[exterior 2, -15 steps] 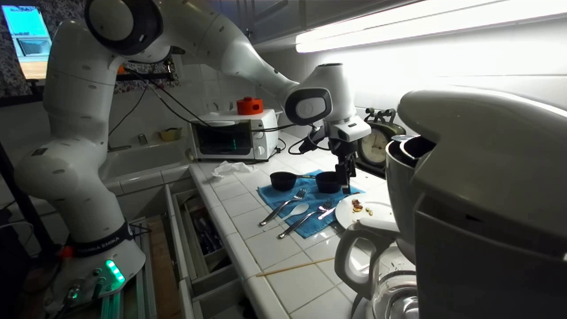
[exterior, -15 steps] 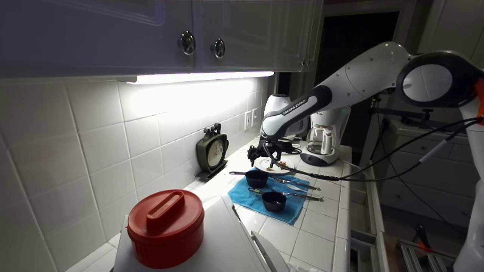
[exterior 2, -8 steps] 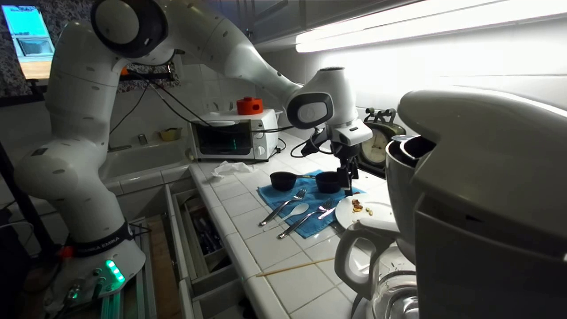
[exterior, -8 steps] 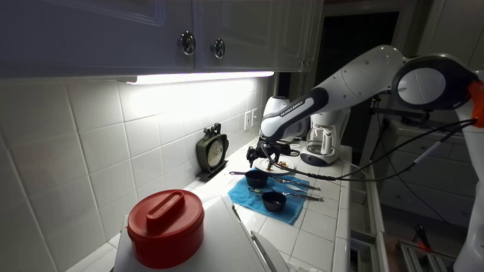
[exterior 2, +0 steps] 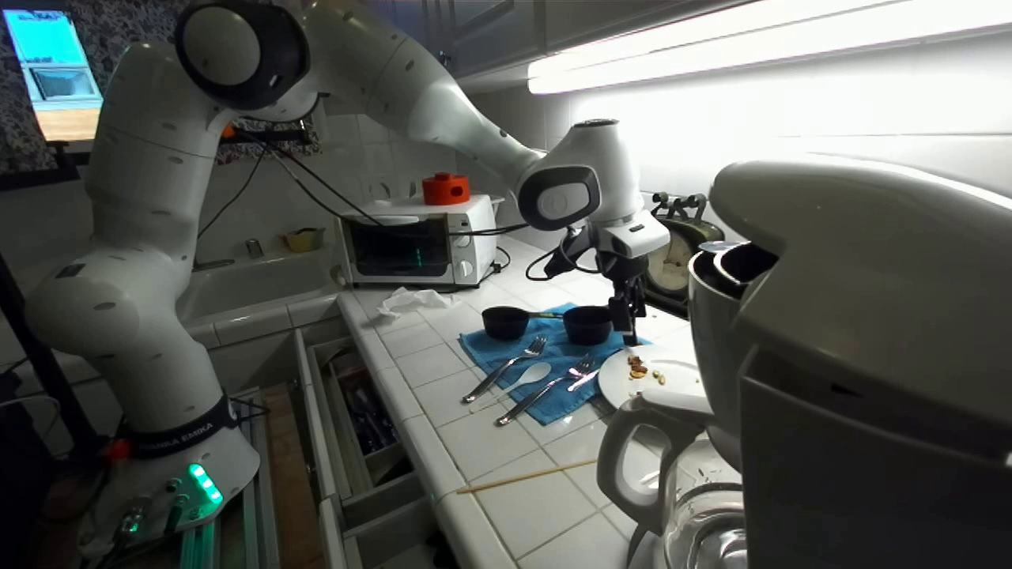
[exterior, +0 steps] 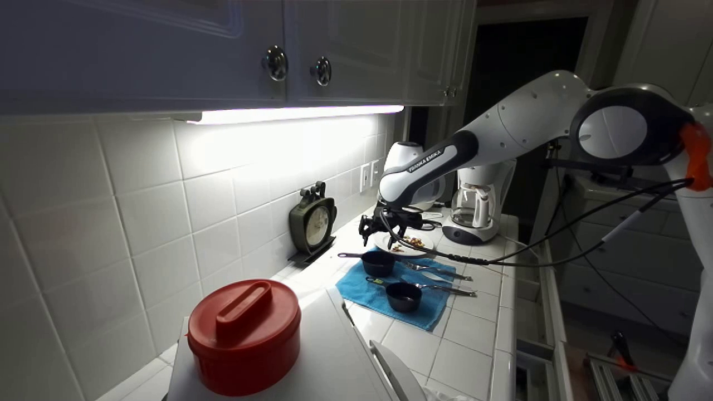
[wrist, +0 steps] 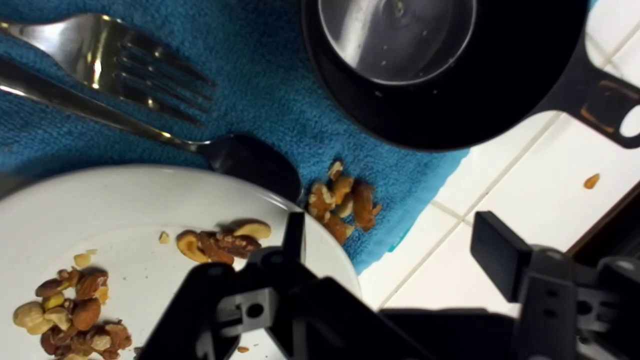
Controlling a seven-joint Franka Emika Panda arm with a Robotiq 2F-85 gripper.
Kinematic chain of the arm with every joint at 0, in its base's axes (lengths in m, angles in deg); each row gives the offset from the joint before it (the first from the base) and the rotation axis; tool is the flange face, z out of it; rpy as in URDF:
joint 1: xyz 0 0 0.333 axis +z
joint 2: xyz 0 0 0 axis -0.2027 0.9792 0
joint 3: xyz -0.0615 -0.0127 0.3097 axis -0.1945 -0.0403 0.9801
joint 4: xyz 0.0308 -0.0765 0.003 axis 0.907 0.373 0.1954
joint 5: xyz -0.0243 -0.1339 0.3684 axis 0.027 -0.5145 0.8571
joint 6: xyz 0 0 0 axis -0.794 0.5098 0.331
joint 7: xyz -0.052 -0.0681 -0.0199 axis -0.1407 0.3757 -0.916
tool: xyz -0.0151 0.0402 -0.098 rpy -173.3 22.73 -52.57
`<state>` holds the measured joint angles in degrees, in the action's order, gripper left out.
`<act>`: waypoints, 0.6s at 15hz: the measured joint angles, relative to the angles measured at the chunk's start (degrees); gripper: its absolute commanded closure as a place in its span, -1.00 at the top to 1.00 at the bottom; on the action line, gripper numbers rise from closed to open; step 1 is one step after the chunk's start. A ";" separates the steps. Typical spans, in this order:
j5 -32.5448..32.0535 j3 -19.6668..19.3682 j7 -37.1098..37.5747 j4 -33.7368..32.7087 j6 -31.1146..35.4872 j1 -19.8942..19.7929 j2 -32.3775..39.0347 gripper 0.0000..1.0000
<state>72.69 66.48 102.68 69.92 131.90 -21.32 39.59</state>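
Note:
My gripper (wrist: 397,240) is open and empty in the wrist view. One finger is over the rim of a white plate (wrist: 125,200), the other over white tiles. The plate holds nuts (wrist: 82,315). A few more nuts (wrist: 345,200) lie on the blue towel (wrist: 280,95) beside the plate rim. A dark spoon (wrist: 255,162) and a fork (wrist: 115,60) lie on the towel. A black cup with a handle (wrist: 505,100) stands at the towel's edge. In both exterior views the gripper (exterior: 379,236) (exterior 2: 629,324) is above the counter beside the plate.
A second black cup (exterior: 404,296) and a white spoon (exterior 2: 531,374) are on the towel. A dial clock or scale (exterior: 313,223) stands by the wall. A coffee maker (exterior: 473,206), a stand mixer (exterior 2: 862,261), a toaster oven (exterior 2: 419,241), a wooden stick (exterior 2: 526,476) and open drawers (exterior 2: 364,411) are around.
The gripper has moved a little toward the tiled wall, leftward in an exterior view and rightward in the opposite one. The plate, nuts, cups and cutlery have not visibly moved.

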 measured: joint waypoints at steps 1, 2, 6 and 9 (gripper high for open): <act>0.20 0.12 0.00 -0.27 0.00 0.00 0.13 0.72; 0.39 0.24 0.00 -0.52 0.00 0.00 0.29 0.70; 0.61 0.54 0.00 -1.47 0.00 0.00 1.41 0.66; 0.61 0.52 0.00 -1.73 0.01 -0.12 2.19 0.60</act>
<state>73.31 67.00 102.68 68.19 131.90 -21.44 41.78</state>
